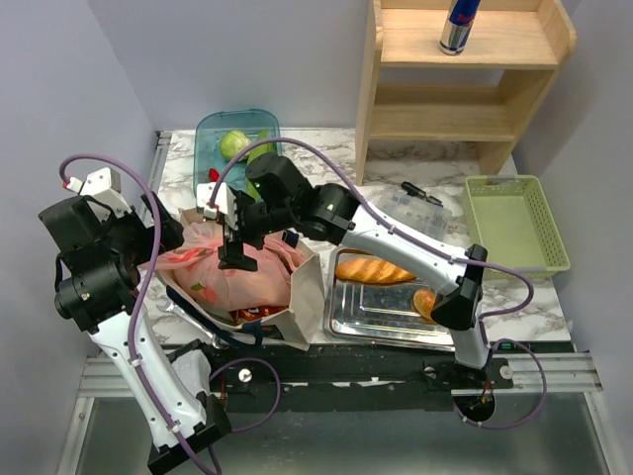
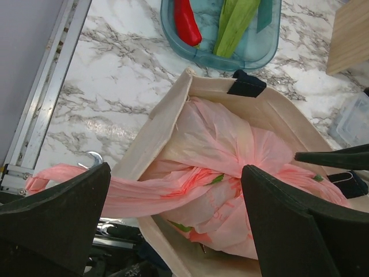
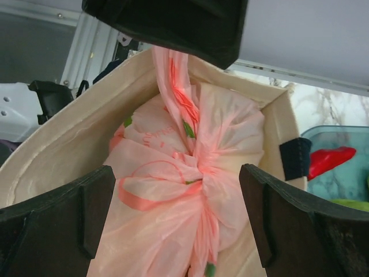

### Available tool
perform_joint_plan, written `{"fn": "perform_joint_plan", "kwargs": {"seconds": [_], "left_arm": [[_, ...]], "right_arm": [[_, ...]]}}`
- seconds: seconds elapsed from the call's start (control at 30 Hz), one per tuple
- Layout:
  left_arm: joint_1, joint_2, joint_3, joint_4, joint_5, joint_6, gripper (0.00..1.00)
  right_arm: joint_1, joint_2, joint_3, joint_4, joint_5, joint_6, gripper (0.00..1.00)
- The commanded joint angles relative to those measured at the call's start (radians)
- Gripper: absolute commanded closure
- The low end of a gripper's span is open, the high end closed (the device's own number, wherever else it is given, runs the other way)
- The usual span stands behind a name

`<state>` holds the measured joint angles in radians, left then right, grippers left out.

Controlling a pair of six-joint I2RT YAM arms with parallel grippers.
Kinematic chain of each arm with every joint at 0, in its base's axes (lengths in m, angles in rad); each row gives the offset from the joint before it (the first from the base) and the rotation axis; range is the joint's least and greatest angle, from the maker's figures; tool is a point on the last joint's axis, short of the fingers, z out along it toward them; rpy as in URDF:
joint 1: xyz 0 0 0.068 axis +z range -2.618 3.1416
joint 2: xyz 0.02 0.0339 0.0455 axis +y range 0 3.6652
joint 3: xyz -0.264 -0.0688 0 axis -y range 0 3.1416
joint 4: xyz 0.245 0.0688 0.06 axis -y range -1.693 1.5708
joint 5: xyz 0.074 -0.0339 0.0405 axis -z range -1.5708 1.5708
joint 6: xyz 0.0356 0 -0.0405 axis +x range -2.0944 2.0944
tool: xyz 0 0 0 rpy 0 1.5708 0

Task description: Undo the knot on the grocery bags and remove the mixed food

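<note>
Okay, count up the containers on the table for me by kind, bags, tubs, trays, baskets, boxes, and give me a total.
Bags: 2, a pink plastic bag inside a canvas tote
Blue tubs: 1
Metal trays: 1
Green baskets: 1
Clear boxes: 1
Total: 6

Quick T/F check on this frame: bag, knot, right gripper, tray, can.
1. The pink bag sits inside the tote. True.
2. The knot is undone. False: it is tied.
3. The right gripper is shut on the knot. False: it is open and grips nothing.
4. A baguette lies in the metal tray. True.
5. The can stands on the table. False: it is on the shelf.
</note>
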<state>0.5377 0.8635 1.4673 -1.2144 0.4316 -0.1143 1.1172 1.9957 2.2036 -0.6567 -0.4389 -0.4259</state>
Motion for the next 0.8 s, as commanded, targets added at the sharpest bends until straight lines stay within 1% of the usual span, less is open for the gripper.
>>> {"fn": "perform_joint_plan", "kwargs": {"seconds": [0.0,0.13,0.27,0.37,0.43,0.5,0.57,0.63,0.67,0.77], "left_arm": [[0.011,0.003,0.013,-0.01,-0.043,-0.021,0.01],[0.011,0.003,0.024,-0.019,-0.044,-0.014,0.02],[0.01,0.005,0.016,-0.024,-0.065,-0.005,0.02],[0.01,0.026,0.007,-0.027,-0.085,-0.005,0.01],[0.011,0.048,0.008,-0.03,-0.103,-0.008,0.02],[0.01,0.071,0.011,-0.032,-0.117,-0.008,0.01],[0.011,0.096,0.013,-0.036,-0.125,-0.008,0.02],[0.01,0.12,0.011,-0.039,-0.133,-0.005,0.01],[0.011,0.133,0.008,-0.04,-0.141,-0.001,0.01],[0.011,0.171,0.006,-0.04,-0.175,0.01,0.02]], "right_arm": [[0.01,0.076,0.001,0.004,0.004,0.01,0.03],[0.009,0.122,0.007,0.013,0.029,0.028,0.04],[0.01,0.136,-0.018,0.026,0.066,0.032,0.05],[0.01,0.139,-0.044,0.023,0.085,0.028,0.1],[0.01,0.139,-0.054,0.009,0.078,0.026,0.22],[0.009,0.133,-0.059,-0.002,0.066,0.027,0.42],[0.009,0.12,-0.067,-0.005,0.06,0.03,0.71],[0.009,0.104,-0.072,0.0,0.06,0.03,0.92],[0.009,0.096,-0.071,0.004,0.064,0.034,0.98],[0.009,0.069,-0.055,0.023,0.068,0.052,0.99]]}}
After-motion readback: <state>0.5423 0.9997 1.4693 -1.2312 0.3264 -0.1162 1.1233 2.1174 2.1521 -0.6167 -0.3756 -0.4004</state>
